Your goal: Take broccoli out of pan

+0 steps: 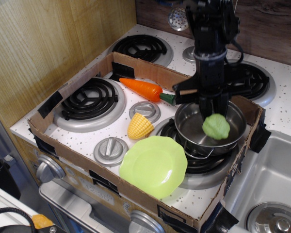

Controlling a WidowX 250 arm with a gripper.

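The pale-green lumpy broccoli [216, 126] hangs from my gripper [211, 116], lifted above the inside of the shiny steel pan [191, 132]. The pan sits on the front right burner inside the cardboard frame. My gripper points straight down and its fingers are shut on the top of the broccoli. The fingertips are partly hidden behind the broccoli.
A lime-green scalloped plate [153, 165] lies in front of the pan. A yellow corn cob [139, 126] and an orange carrot [144, 89] lie to the left. The cardboard wall [77, 155] rings the stove area. A sink [269, 194] is at the right.
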